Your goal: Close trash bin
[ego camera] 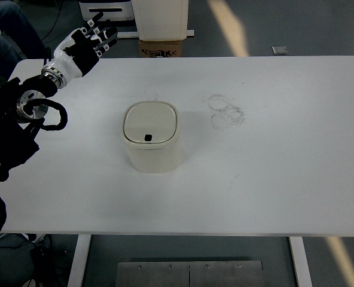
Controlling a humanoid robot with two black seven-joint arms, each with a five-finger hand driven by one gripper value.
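A white table with rounded corners carries a cream trash bin, lid shut, standing upright a little left of its middle. Faint grey ring-shaped smudges mark the surface to the bin's right.
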